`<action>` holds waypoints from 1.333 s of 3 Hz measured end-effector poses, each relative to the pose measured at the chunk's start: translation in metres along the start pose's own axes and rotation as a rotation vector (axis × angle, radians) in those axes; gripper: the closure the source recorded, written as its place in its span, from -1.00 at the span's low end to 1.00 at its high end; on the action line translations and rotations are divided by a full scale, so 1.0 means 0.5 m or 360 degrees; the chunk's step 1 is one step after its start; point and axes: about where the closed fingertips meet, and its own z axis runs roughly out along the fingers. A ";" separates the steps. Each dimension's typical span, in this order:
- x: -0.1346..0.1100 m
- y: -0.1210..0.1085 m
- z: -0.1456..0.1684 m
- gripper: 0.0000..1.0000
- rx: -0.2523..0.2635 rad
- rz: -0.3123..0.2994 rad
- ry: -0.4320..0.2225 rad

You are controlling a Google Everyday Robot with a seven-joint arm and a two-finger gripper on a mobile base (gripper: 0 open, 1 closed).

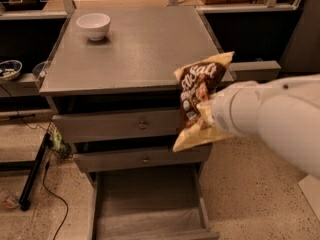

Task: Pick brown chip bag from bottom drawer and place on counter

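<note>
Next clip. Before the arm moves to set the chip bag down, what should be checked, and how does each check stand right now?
1. Grip: the brown chip bag is held by the end effector, at the front right corner of the counter: ok.
2. Bag out of the bottom drawer, which stands open: ok.
3. Bag's lower end above the counter's front edge: not ok; it hangs below that edge.
4. Room on the counter near the bag: ok; the white bowl sits far back left.
5. Bag resting on the counter: not ok, it hangs in the air.
</note>
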 end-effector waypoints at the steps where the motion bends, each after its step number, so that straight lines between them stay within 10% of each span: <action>1: -0.040 -0.033 0.000 1.00 0.0006 0.0002 -0.0033; 4: -0.122 -0.113 0.069 1.00 -0.0045 0.0015 -0.0036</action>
